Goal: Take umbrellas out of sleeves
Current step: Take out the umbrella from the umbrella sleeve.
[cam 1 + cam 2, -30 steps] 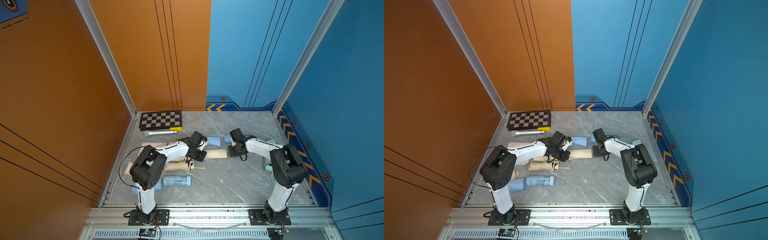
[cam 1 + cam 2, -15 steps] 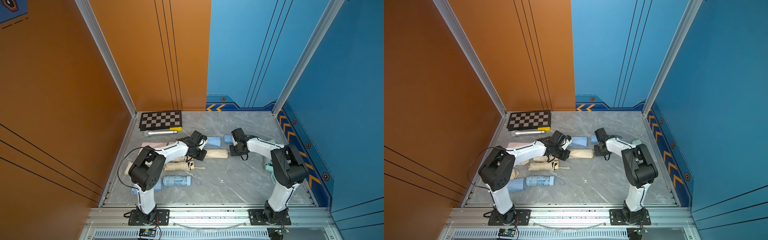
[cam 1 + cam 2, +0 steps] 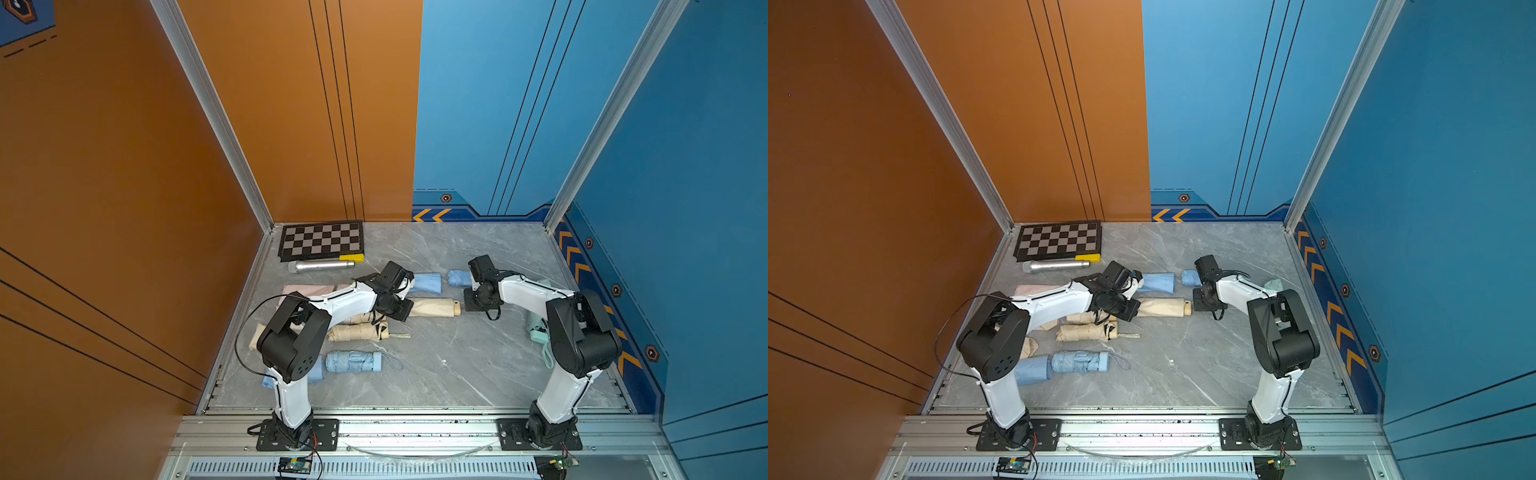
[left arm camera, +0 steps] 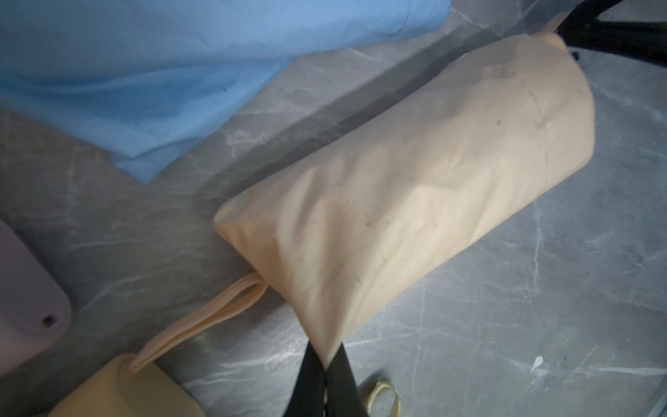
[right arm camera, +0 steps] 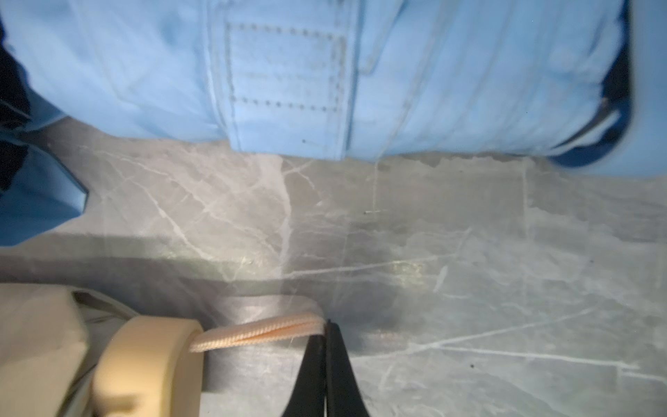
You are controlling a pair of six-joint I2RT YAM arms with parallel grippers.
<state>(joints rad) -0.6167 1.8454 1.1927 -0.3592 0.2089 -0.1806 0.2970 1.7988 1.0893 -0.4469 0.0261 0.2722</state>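
The cream sleeve [image 3: 432, 308] lies flat near the middle of the table [image 3: 436, 386], between the two arms and just beside a light blue sleeve [image 3: 426, 283], its long axis running side to side in both top views. The cream umbrella [image 3: 456, 308] inside shows only its stubby handle [image 5: 151, 361], which points toward the right arm, with the sleeve's other end toward the left arm. The left gripper [image 4: 325, 364] is pinched on fabric at that other end, and the right gripper [image 5: 326, 337] is clamped on the wrist cord [image 5: 260, 330] coming off the handle.
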